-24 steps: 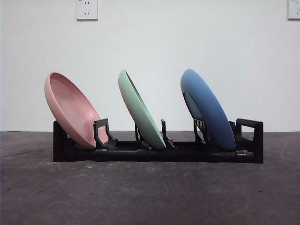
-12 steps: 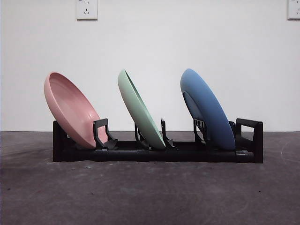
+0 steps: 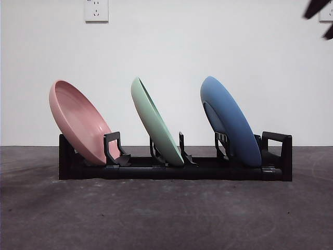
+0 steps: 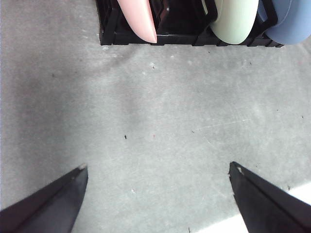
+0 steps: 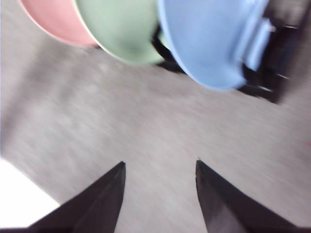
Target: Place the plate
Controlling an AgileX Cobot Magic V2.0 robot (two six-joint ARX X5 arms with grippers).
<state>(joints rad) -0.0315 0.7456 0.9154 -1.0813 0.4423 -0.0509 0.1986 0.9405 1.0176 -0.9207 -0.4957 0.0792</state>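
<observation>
Grey table (image 3: 166, 213) carries a black rack (image 3: 174, 169) with pink plate (image 3: 78, 122), green plate (image 3: 155, 122), blue plate (image 3: 230, 122) leaning left. Left gripper (image 4: 158, 167) gapes wide over bare tabletop; right gripper (image 5: 160, 165) moderately parted, empty, near the blue plate.

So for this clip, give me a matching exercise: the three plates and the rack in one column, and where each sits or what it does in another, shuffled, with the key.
Things:
1. pink plate
2. green plate
3. blue plate
4. black rack

Places, going by the front view:
A. middle slot, seen nearly edge-on
B. lies along the table and holds all the plates
C. slot at the left end, inner face showing
D. slot at the right end, back showing

Pairs: 1-C, 2-A, 3-D, 4-B
</observation>
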